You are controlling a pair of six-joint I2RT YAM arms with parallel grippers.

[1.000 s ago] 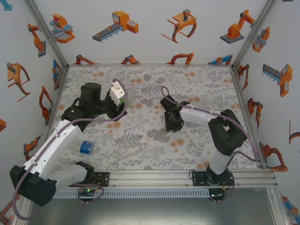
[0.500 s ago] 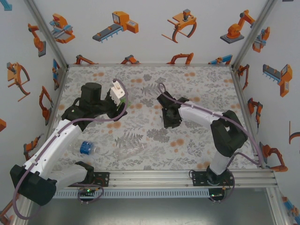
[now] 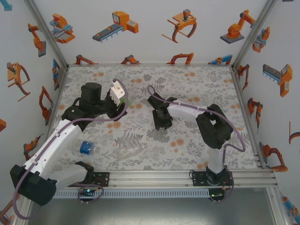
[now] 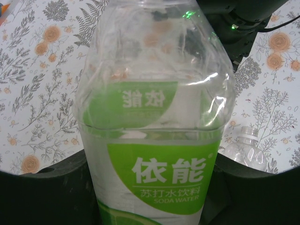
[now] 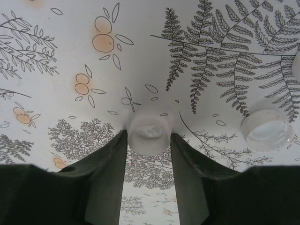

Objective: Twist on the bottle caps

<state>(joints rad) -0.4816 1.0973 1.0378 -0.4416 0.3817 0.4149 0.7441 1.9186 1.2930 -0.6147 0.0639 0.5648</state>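
Swinging left to mid-frame in the top view, the right gripper [image 3: 162, 123] now straddles a white cap [image 5: 149, 133], its fingers touching both sides, grip unclear. The left gripper [image 3: 116, 97] stays clamped on the green bottle [image 4: 154, 140], ready for capping.

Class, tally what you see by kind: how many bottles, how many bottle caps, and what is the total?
Bottles: 3 (green-labelled bottle, blue-labelled bottle, plain clear bottle)
Caps: 3 (cap between the fingertips of the right gripper, loose cap beside it, cap cut off at the right edge of the right wrist view)
Total: 6
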